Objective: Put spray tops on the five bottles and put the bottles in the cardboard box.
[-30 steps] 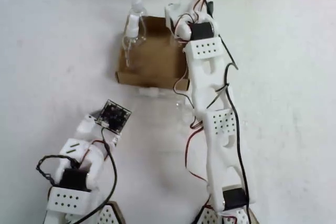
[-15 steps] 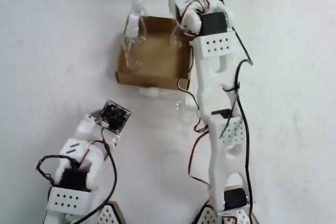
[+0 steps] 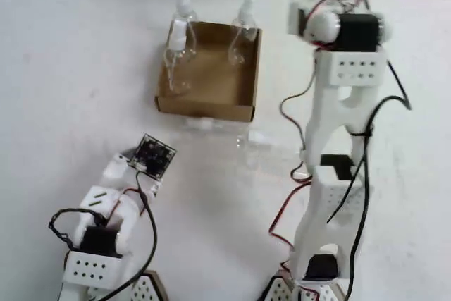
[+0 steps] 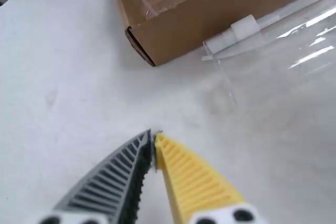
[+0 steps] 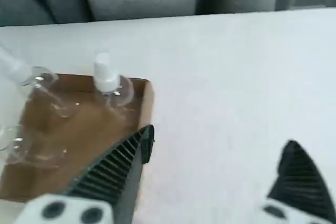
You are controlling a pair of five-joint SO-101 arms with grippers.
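The cardboard box (image 3: pixel 239 107) sits at the back middle of the table. Three clear bottles with white spray tops stand in it: two at its left side (image 3: pixel 177 39) and one at its far right corner (image 3: pixel 243 25). My right gripper (image 5: pixel 215 153) is open and empty, raised to the right of the box (image 5: pixel 144 103), looking back at the corner bottle (image 5: pixel 107 80). Another clear bottle (image 4: pixel 299 35) with a white spray top (image 4: pixel 239 29) lies on the table along the box's front wall (image 4: pixel 210 19). My left gripper (image 4: pixel 154 142) is shut and empty, low over the table in front of the box.
The right arm (image 3: pixel 338 146) rises tall over the right half of the table. The left arm (image 3: pixel 106 223) is folded at the front left. More clear plastic (image 3: pixel 250 147) lies just in front of the box. Grey chairs stand beyond the far table edge.
The right arm swung from over the box to its right and rose. It left the third bottle standing in the box's far right corner. The left arm stayed still.
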